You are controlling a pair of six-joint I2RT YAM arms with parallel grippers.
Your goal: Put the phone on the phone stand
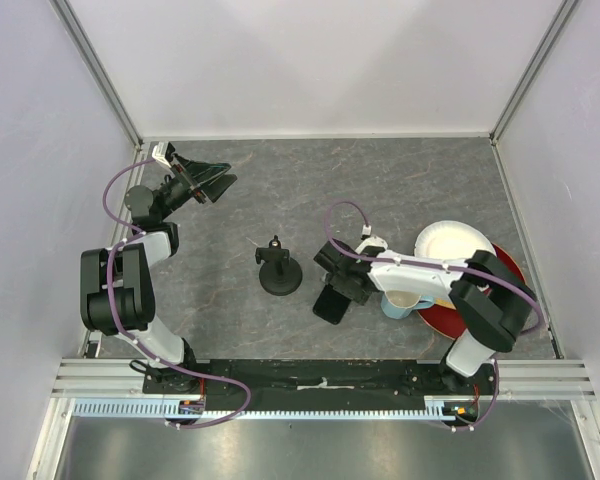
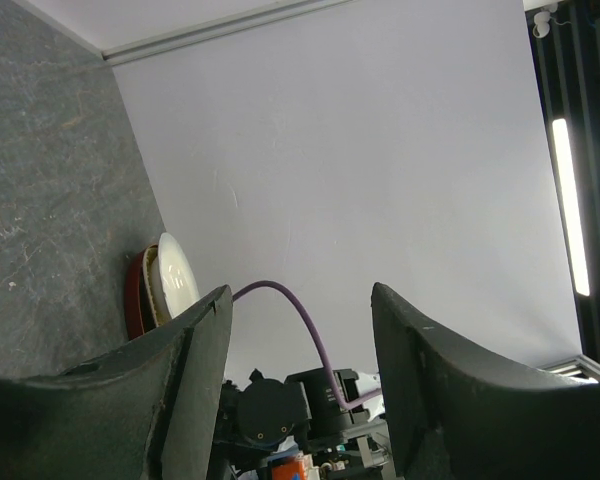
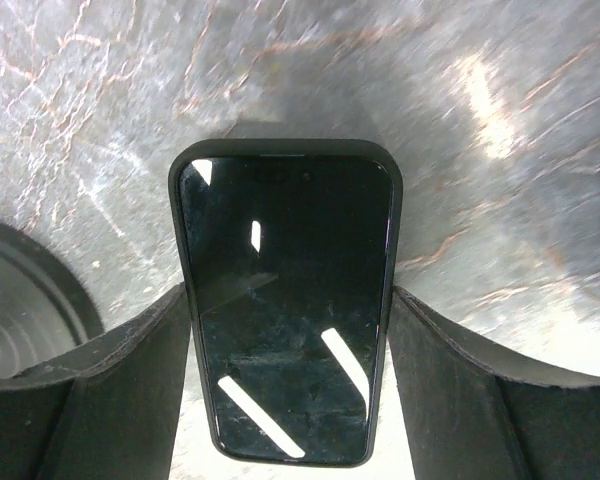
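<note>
1. Our right gripper (image 3: 285,335) is clamped on the phone (image 3: 285,300), with one finger pressed against each long edge and the glossy screen facing the wrist camera
2. Seen from above, the phone lies just to the right of the phone stand (image 1: 279,270) and apart from it; we cannot tell whether its lower end touches the table (image 1: 400,180)
3. The phone stand is upright on its round base near the middle of the table, and nothing sits on its head
4. Our left gripper (image 1: 208,183) is raised near the far left corner, its fingers spread apart and holding nothing
5. Under our right arm we see a mug (image 1: 405,302), with a white plate (image 1: 450,245) stacked on a red plate (image 1: 500,265) just beyond it
</note>
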